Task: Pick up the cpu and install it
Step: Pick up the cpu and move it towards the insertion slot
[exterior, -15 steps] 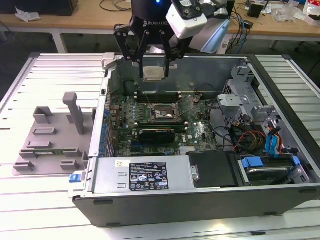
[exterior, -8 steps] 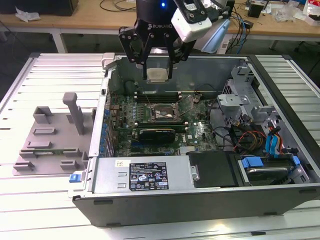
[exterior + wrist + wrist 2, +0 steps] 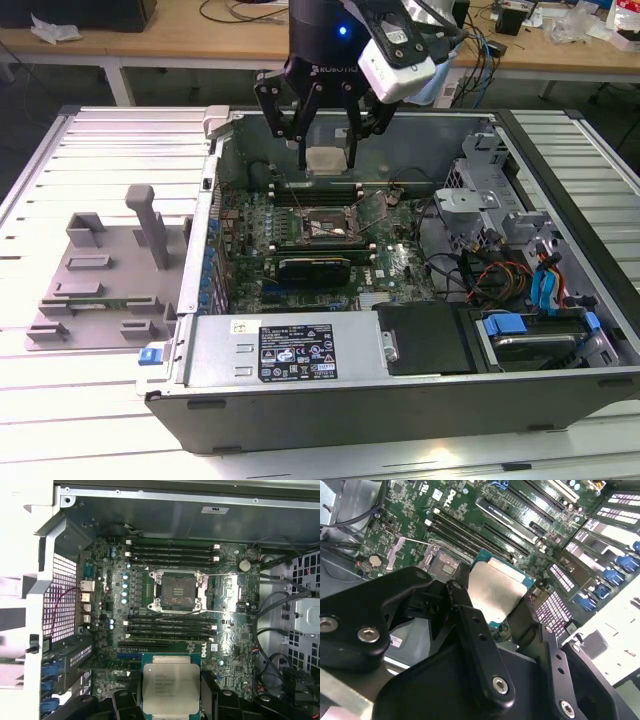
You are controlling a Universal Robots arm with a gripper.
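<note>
cpu (image 3: pixel 171 685) held in tool (image 3: pixel 327 160), apparently over open case (image 3: pixel 300 405)

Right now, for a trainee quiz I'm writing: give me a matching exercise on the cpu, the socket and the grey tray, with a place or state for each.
1. cpu
2. socket
3. grey tray

a. outside the case, on the exterior view's left
b. held in the gripper above the motherboard
c. open on the motherboard

Pairs: 1-b, 2-c, 3-a.
</note>
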